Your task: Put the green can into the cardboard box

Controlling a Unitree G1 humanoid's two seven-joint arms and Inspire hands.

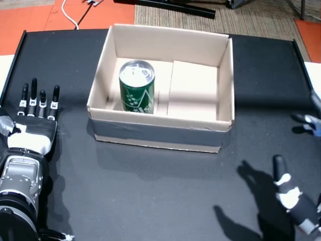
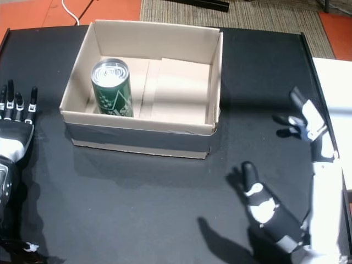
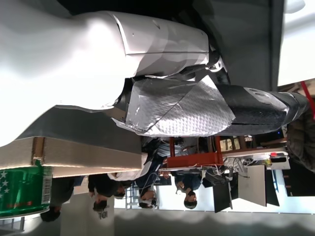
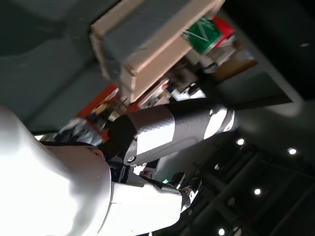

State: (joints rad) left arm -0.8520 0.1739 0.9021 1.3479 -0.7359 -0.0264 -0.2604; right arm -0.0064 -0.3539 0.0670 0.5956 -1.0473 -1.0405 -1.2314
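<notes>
The green can (image 1: 137, 87) (image 2: 112, 88) stands upright inside the cardboard box (image 1: 100, 68) (image 2: 214, 77), in its left half, near the front wall. My left hand (image 1: 35, 118) (image 2: 14, 124) lies flat on the black table left of the box, fingers straight and apart, holding nothing. At the right edge my right hand (image 1: 296, 201) (image 2: 275, 212) is open too, thumb raised and fingers spread, well clear of the box. In the left wrist view a strip of the green can (image 3: 22, 191) shows beyond the box wall (image 3: 74, 157). The right wrist view shows the box corner (image 4: 142, 44).
The black table (image 1: 150, 201) reaches to raised edges left and right. Beyond it lie orange floor mats (image 1: 30, 17), a woven rug (image 1: 251, 22) and a white cable (image 1: 70, 17). A white surface (image 2: 330, 82) borders the table's right side. Several people stand in the room behind in the left wrist view.
</notes>
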